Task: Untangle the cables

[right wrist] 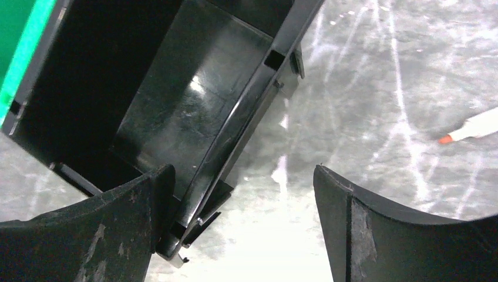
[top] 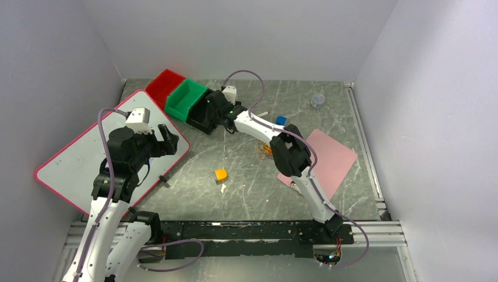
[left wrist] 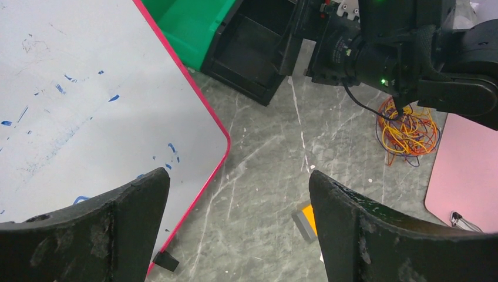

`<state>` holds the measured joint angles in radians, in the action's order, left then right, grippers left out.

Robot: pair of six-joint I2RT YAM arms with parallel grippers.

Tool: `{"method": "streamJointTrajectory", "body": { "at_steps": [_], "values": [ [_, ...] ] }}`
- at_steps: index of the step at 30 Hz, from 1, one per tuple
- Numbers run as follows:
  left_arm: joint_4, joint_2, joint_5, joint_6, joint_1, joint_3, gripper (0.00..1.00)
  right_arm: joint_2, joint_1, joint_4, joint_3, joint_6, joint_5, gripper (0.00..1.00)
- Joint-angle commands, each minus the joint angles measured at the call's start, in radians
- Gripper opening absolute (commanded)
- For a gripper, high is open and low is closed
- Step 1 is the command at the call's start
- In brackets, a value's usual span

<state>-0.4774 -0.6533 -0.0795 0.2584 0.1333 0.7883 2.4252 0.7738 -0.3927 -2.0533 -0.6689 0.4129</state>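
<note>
Near side first: the left gripper (left wrist: 238, 185) hangs above the red-edged corner of the whiteboard (left wrist: 88, 88), fingers spread wide with nothing between them. Just ahead of it, out on the grey table (top: 252, 197), a small orange block (top: 221, 174) sits on its own.

Over to the right a pink sheet (top: 332, 158) lies flat. There are the cables (left wrist: 408, 126), a loose knot of orange, yellow and dark loops resting on the table just beside the sheet's left edge. From the top camera they're half hidden under the right arm, which passes over them. Both grippers are well apart from the tangle.

Further back, the right gripper (right wrist: 242, 176) reaches across to the black bin (right wrist: 170, 100). Its fingers are wide apart as well, and it's empty. One finger is over the bin's near corner and the other over bare table; I can't tell whether it touches the bin. A white marker (right wrist: 473, 126) with a reddish tip lies off to the side.

At the back, the green bin (top: 187, 98) sits right against the black one, with the red bin (top: 164, 85) beyond it. There's also a blue block (top: 281, 120) by the right arm and a clear cup (top: 318, 99) far right.
</note>
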Motion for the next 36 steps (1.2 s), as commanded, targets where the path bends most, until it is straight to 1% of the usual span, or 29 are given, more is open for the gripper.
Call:
{"method": "streamJointTrajectory", "body": {
  "at_steps": [1, 6, 12, 20, 23, 24, 30, 36],
  "values": [
    [-0.004, -0.003, -0.011, 0.004, 0.004, 0.002, 0.92, -0.064, -0.036, -0.055, 0.099, 0.101, -0.020, 0.90],
    [-0.004, -0.014, -0.021, -0.001, 0.004, 0.003, 0.90, -0.156, -0.100, -0.002, 0.252, 0.186, -0.063, 0.87],
    [-0.003, -0.008, -0.021, -0.001, 0.005, 0.004, 0.90, -0.225, -0.179, 0.017, 0.341, 0.290, -0.091, 0.86],
    [-0.007, -0.004, -0.011, 0.004, 0.011, 0.003, 0.89, -0.239, -0.268, -0.005, 0.354, 0.419, -0.135, 0.86],
    [-0.007, -0.009, -0.012, 0.003, 0.014, 0.003, 0.89, -0.228, -0.275, -0.021, 0.348, 0.452, -0.130, 0.87],
    [-0.007, -0.011, -0.014, 0.002, 0.014, 0.004, 0.88, -0.226, -0.303, -0.026, 0.346, 0.460, -0.128, 0.88],
    [-0.002, -0.029, -0.030, 0.000, 0.015, 0.003, 0.88, -0.234, -0.349, -0.038, 0.361, 0.473, -0.111, 0.89],
    [0.003, -0.055, -0.054, -0.004, 0.016, 0.005, 0.88, -0.254, -0.412, -0.038, 0.384, 0.484, -0.121, 0.93]
  ]
}}
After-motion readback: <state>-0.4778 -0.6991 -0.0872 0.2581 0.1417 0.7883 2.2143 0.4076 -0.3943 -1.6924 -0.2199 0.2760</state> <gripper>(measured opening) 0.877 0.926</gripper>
